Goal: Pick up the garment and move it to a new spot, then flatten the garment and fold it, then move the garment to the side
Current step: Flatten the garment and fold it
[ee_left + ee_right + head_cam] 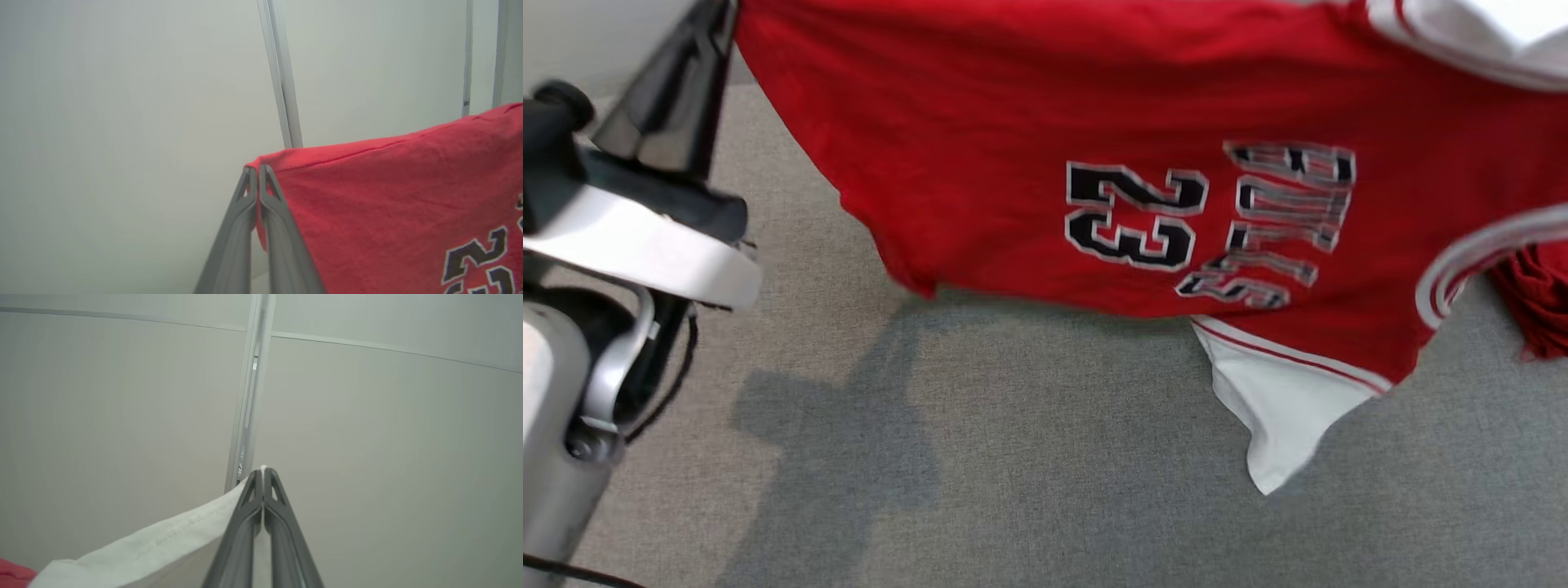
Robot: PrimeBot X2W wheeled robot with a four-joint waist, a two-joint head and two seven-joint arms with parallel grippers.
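Head view shows you the garment hanging stretched over the grey surface, its long axis running between your arms, the left gripper pinched shut on a red corner and the right gripper clamped on the white trim, so lower both together.

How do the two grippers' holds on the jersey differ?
The left gripper pinches a red corner of the jersey; the right gripper pinches a white stitched edge. Beside the left gripper a broad red panel spreads; from the right gripper a narrow white band trails away. Both are shut on it.
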